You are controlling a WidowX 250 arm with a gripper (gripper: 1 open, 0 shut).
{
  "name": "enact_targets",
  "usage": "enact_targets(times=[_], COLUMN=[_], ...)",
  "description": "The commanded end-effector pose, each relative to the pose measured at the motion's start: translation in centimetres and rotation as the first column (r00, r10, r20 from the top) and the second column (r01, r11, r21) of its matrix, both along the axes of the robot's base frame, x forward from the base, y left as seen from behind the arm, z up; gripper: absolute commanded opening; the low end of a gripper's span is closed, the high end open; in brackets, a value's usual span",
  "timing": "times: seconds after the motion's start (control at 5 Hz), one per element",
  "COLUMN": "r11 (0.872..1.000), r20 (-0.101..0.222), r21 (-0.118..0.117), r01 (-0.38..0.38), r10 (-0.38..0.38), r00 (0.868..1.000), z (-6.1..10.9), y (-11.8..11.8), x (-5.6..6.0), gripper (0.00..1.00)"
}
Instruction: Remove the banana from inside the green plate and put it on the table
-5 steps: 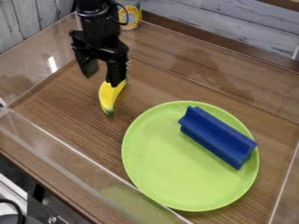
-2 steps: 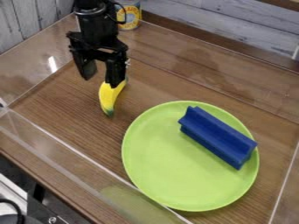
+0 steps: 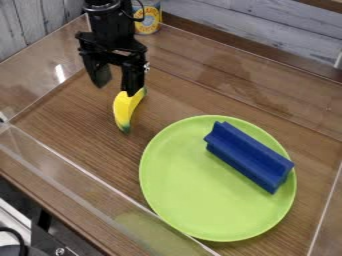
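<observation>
While my hand (image 3: 112,82) hangs over the counter (image 3: 201,85) near its far left corner, I see its two dark fingers (image 3: 98,72) pointing straight down and standing wide apart, gripping nothing. I note the banana (image 3: 124,109) lying on the wood directly below the fingertips, its upper end showing just right of the right finger; whether a finger touches it I cannot tell from this view. I record the banana as yellow with a greenish lower tip, resting on bare counter, outside the green plate (image 3: 187,175) and just beside that plate's far left rim, with a narrow strip of wood showing between the two. I find the green plate sitting flat toward the near right corner of the counter. I see a blue block (image 3: 249,155) lying inside the plate on its right half, set diagonally. I observe clear walls (image 3: 60,165) bordering the counter along its left and near edges. I also note a can with a yellow and blue label behind my arm at the far edge of the counter, partly hidden.
</observation>
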State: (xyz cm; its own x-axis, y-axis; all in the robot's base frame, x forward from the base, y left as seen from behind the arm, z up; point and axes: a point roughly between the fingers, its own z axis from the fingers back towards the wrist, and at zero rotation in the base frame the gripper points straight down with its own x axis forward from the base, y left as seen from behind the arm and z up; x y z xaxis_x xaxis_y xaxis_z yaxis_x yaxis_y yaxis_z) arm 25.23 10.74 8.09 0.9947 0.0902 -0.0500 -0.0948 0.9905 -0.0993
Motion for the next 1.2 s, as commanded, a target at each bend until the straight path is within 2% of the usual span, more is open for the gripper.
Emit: enact_targets(times=[0.0, 1.0], r11=[1.000, 1.000], r20=[0.063, 0.045], r21=[0.023, -0.016], r01=[-0.014, -0.019], r10=[0.012, 0.020], r00=[0.998, 0.999], z=[1.88, 1.42], y=[0.63, 0.37], x=[0.70, 0.55], gripper=[1.00, 1.00])
